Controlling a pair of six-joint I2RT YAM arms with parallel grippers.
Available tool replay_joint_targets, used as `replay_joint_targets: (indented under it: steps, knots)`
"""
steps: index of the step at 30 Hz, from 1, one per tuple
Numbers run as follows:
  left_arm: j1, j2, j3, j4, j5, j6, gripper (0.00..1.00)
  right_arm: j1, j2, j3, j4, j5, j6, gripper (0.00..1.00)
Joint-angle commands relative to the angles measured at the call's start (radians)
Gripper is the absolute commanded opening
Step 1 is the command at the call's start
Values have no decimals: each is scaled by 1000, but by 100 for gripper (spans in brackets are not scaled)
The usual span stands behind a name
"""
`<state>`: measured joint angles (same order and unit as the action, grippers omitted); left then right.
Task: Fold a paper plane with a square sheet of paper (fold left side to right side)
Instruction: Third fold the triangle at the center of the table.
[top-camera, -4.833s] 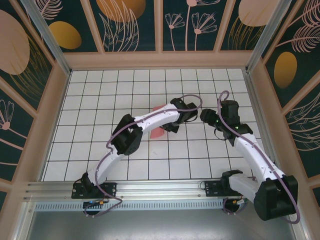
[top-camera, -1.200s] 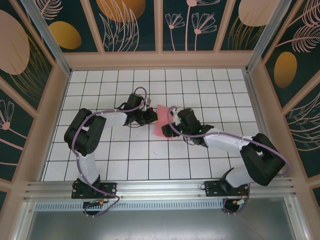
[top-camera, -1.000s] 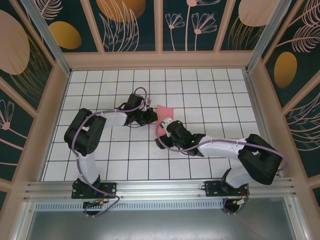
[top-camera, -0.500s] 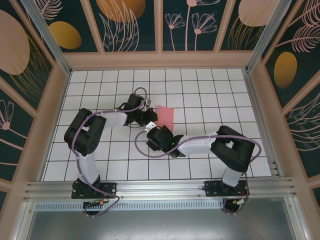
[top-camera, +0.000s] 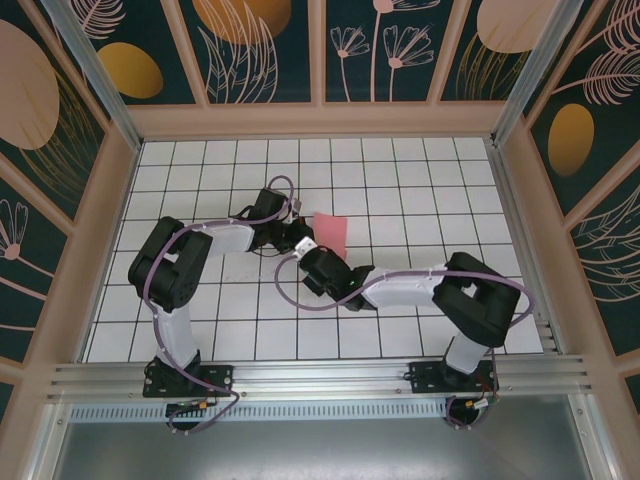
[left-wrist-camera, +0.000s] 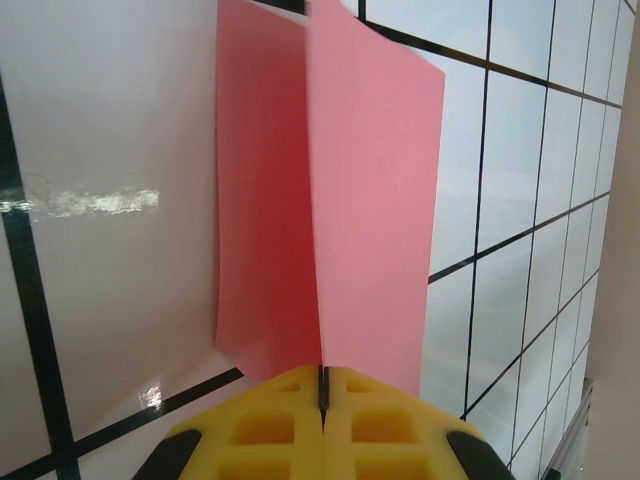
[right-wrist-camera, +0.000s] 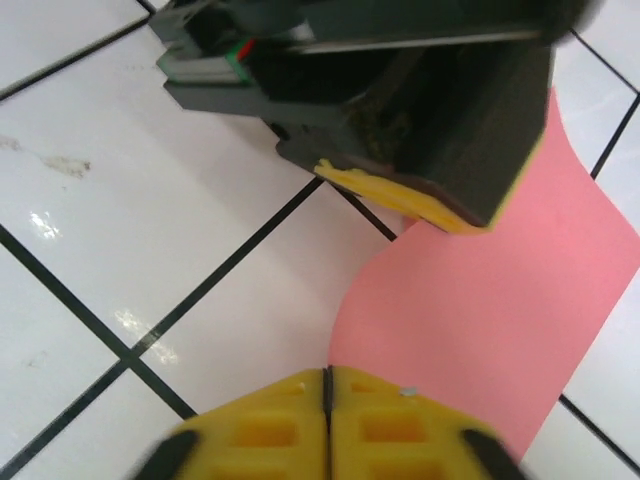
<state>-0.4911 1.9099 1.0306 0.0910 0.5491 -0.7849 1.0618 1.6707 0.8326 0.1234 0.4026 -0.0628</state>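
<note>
The square sheet of paper (top-camera: 331, 232) is salmon pink and stands half folded near the middle of the white grid table. My left gripper (top-camera: 299, 236) is shut on the sheet's left edge. In the left wrist view the sheet (left-wrist-camera: 360, 200) rises on edge from the closed yellow jaws of that gripper (left-wrist-camera: 323, 388). My right gripper (top-camera: 307, 251) reaches in from the right, just in front of the left one. In the right wrist view its yellow jaws (right-wrist-camera: 327, 385) are closed, and the curved near edge of the sheet (right-wrist-camera: 500, 300) runs into their seam. The left gripper's fingers (right-wrist-camera: 420, 205) sit just beyond.
The white tiled table (top-camera: 200, 300) is boxed in by dark plant-patterned walls in beige frames (top-camera: 100, 230) on three sides. A metal rail (top-camera: 320, 378) with both arm bases runs along the near edge. The right arm's elbow (top-camera: 485, 300) juts out over the right half.
The right gripper swung from the sheet's right side round to its near left corner, then closed from half open. The left gripper shifted, turned and closed on the sheet's left edge.
</note>
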Motion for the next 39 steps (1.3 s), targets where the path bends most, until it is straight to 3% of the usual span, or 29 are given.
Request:
replay_joint_targets:
  steps: [1,12,16,22,34,39]
  knots:
    - [-7,-18,23,-28,-3,31,6,-35,-59,-24,-11,-95,0,0]
    - [14,-100,32,-134,-45,107,39,-125,-104,-69,-29,-303,37,0]
    - [34,-147,27,-183,-65,138,45,-135,-102,-81,-23,-330,46,0]
    - [40,-129,108,-211,-29,165,37,-141,-97,-84,-13,-344,55,0]
    - [-16,221,476,-333,38,256,32,-154,-83,-81,-8,-346,77,0]
    - [-27,313,548,-362,39,266,32,-159,-74,-76,-10,-353,80,0]
